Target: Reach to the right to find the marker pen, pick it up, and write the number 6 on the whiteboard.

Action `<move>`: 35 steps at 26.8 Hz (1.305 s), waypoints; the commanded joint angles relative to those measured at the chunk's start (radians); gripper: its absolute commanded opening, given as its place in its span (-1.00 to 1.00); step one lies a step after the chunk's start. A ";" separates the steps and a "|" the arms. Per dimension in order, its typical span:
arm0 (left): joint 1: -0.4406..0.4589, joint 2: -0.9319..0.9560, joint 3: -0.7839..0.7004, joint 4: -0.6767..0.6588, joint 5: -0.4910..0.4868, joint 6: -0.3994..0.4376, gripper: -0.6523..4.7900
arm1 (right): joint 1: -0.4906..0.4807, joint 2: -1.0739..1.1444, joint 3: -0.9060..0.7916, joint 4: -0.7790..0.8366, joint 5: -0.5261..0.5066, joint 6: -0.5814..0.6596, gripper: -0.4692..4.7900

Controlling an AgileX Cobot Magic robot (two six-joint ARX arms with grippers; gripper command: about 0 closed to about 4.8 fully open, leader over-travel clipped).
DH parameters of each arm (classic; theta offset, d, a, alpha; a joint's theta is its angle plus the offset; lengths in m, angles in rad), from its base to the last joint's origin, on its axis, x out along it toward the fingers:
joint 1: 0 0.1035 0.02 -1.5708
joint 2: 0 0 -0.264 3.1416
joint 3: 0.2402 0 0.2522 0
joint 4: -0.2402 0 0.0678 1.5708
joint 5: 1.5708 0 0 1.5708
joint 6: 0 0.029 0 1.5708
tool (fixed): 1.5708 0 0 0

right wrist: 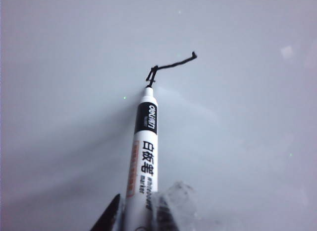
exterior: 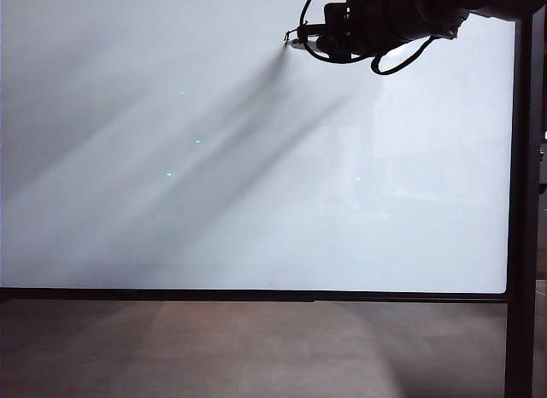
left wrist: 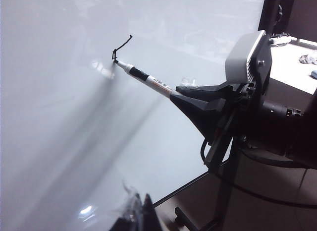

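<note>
Right hand grips marker pen, tip on whiteboard; left hand shut, empty

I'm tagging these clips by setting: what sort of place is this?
Probably an indoor lab or office test area: a large framed whiteboard on a post, a plain floor below, and the right gripper holding a marker pen against it.

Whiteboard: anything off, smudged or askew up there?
Nothing stands out. The whiteboard is clean apart from a short angular black stroke at the marker pen tip, held by the right gripper near its upper right.
</note>
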 commanded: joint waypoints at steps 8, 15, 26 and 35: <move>0.000 -0.004 0.006 0.013 0.003 -0.003 -0.78 | -0.001 -0.004 0.003 -0.069 0.013 0.023 -0.71; 0.000 -0.004 0.006 0.012 0.003 -0.003 -0.78 | 0.000 -0.004 0.003 -0.102 0.013 0.023 -0.71; 0.000 -0.004 0.006 0.011 0.000 -0.002 -0.78 | 0.003 -0.046 0.003 -0.048 -0.035 0.023 -0.71; 0.000 -0.004 0.006 0.011 0.001 -0.003 -0.78 | 0.001 -0.053 0.003 -0.027 -0.051 0.013 -0.71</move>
